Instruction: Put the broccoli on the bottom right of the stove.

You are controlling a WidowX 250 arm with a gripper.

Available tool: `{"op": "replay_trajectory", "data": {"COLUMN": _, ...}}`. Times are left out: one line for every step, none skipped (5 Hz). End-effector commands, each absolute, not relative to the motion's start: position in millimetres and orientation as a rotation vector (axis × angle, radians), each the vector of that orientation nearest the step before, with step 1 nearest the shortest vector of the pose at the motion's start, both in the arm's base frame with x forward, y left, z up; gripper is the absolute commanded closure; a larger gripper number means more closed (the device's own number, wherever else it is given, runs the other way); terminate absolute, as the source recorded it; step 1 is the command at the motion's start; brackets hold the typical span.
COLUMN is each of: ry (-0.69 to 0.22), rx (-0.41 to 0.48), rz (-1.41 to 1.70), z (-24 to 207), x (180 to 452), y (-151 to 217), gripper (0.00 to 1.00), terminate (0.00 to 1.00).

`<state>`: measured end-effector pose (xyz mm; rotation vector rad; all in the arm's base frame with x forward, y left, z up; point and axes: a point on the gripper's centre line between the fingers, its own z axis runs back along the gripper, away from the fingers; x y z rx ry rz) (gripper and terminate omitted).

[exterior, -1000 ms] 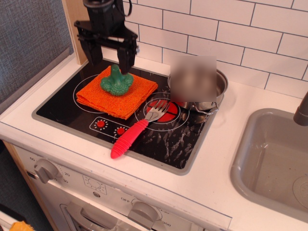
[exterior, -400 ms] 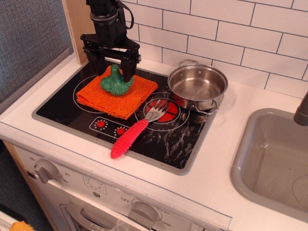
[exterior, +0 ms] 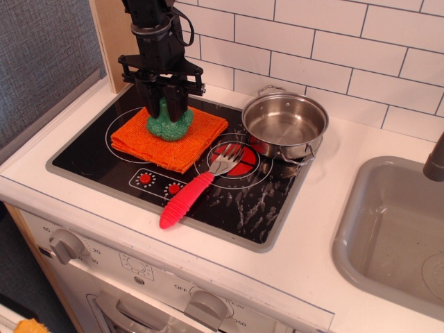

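The green toy broccoli (exterior: 169, 123) stands on an orange cloth (exterior: 170, 136) on the back left of the black stove (exterior: 229, 201). My black gripper (exterior: 165, 104) comes down from above and its fingers are closed on the broccoli's stem, one on each side. The broccoli still rests on the cloth. The stove's front right part, beside the fork, shows bare glossy black.
A steel pot (exterior: 285, 125) stands at the stove's back right. A fork with a red ribbed handle (exterior: 187, 200) lies across the red burner towards the front. A grey sink (exterior: 388, 229) is on the right. White tiled wall behind.
The gripper has come down over the broccoli and its fingers have closed in from either side onto the stem. The broccoli has shifted slightly on the cloth.
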<state>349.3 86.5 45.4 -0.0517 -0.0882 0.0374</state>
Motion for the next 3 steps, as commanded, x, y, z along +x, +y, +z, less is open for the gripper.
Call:
{"op": "replay_trajectory", "data": {"ry": -0.126, "rx": -0.077, "rz": 0.033, "z": 66.9, "x": 340.7, "y": 104.3, "gripper": 1.00, "terminate": 0.00}}
{"op": "replay_trajectory", "data": {"ry": -0.206, "rx": -0.051, "rz": -0.052, "z": 104.2, "x": 331.0, "y": 67.9, "gripper": 1.00, "terminate": 0.00}}
{"op": "replay_trajectory", "data": {"ry": -0.233, "rx": -0.054, "rz": -0.150, "z": 112.3, "x": 316.4, "y": 24.2, "gripper": 1.00, "terminate": 0.00}}
